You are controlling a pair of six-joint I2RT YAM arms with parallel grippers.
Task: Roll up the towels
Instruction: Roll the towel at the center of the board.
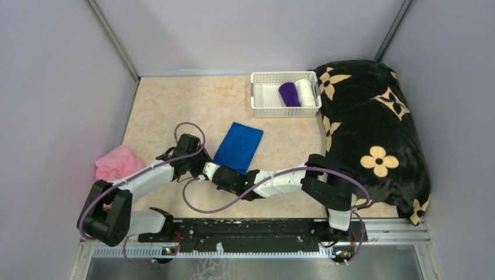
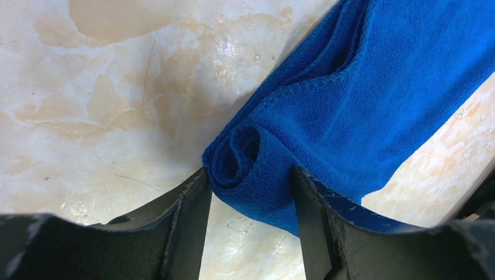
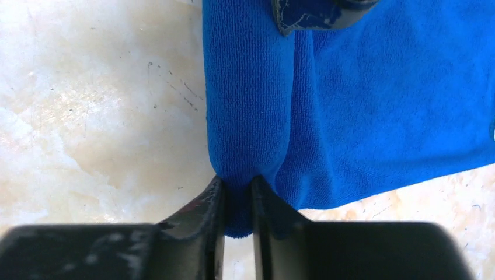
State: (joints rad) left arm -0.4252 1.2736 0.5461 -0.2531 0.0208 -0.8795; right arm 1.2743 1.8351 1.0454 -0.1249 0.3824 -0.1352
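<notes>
Overhead, largest first: black plush blanket [image 1: 373, 140] with beige flowers heaped along the right of the marbled table [image 1: 169, 105]. White slotted basket [image 1: 285, 93] at the far edge, just beside the blanket; in it the purple towel [image 1: 288, 94] and the cream-white towel [image 1: 305, 91], both rolled, side by side, long axes running near to far. Pink cloth [image 1: 118, 163] bunched at the left edge

Blue towel [image 1: 239, 146] lies mid-table, long axis slanting from near-left to far-right, far part flat, near end rolled up into a short tube. The roll's axis runs across the towel's length

Both arms reach low and inward, forearms nearly level, meeting at the towel's near end. Left gripper [image 1: 205, 169] comes in from the left, right gripper [image 1: 225, 179] from the right, close together

Overhead view hides the roll under the wrists. Left wrist view shows the roll end-on: a spiral of blue folds [image 2: 245, 157] sitting between the left gripper's [image 2: 251, 204] spread fingers [image 2: 192, 216], both touching the roll's sides, so it holds the roll loosely. Right wrist view shows the roll [image 3: 245, 105] lengthwise, running away from the camera, its near end pinched tight in the right gripper [image 3: 238, 201], jaws almost together; a dark fingertip of the other gripper [image 3: 315, 14] shows at the far end
</notes>
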